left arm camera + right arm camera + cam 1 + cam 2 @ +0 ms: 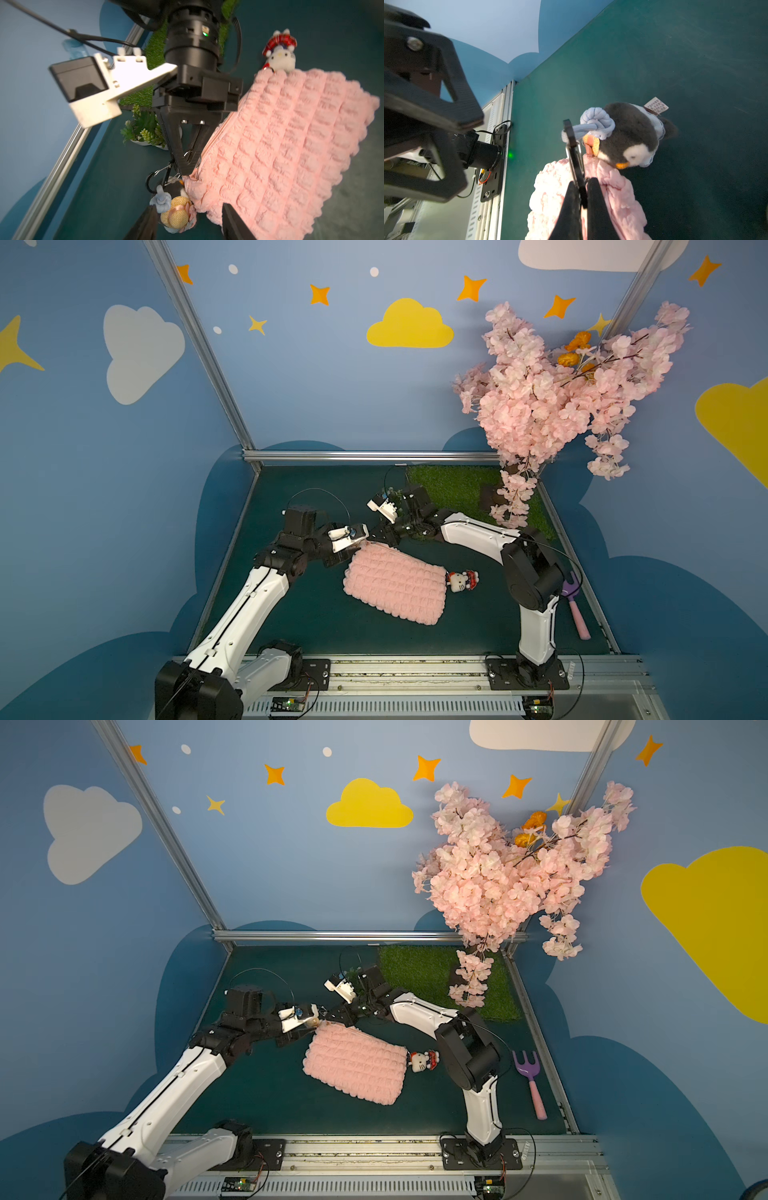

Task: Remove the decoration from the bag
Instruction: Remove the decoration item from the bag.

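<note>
Penguin plush (633,133) and carabiner (572,139) crowd bag (395,587) corner.

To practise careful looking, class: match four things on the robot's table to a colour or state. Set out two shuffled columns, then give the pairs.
Column 1
1. cat-face charm
2. penguin plush
3. toy garden fork
4. carabiner

Column 2
A. purple head, pink handle
B. pinched in the right tool
C. white face, red dress
D. dark grey body, orange beak

Pairs: 1-C; 2-D; 3-A; 4-B
</note>
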Robot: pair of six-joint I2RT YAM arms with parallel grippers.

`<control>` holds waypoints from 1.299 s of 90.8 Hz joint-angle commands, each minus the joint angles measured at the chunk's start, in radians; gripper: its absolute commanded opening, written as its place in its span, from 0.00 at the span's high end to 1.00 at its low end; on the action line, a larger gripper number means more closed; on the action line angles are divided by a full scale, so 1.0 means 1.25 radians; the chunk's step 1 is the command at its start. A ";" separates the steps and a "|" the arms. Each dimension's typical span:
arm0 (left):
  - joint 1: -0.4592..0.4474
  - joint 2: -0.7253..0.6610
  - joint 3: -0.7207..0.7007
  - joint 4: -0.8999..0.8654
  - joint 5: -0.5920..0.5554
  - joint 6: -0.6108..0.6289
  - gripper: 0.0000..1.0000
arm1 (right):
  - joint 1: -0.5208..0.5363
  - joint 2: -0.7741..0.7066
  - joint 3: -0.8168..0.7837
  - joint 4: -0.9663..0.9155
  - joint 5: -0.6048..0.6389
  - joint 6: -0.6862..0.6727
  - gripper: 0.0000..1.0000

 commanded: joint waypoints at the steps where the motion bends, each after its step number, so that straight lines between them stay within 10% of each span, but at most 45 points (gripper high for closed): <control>1: -0.030 0.032 0.007 -0.010 -0.070 0.208 0.47 | -0.003 -0.019 0.039 -0.108 -0.041 -0.047 1.00; 118: -0.128 0.194 0.100 -0.028 -0.128 0.374 0.47 | -0.007 0.026 0.152 -0.373 -0.106 -0.133 1.00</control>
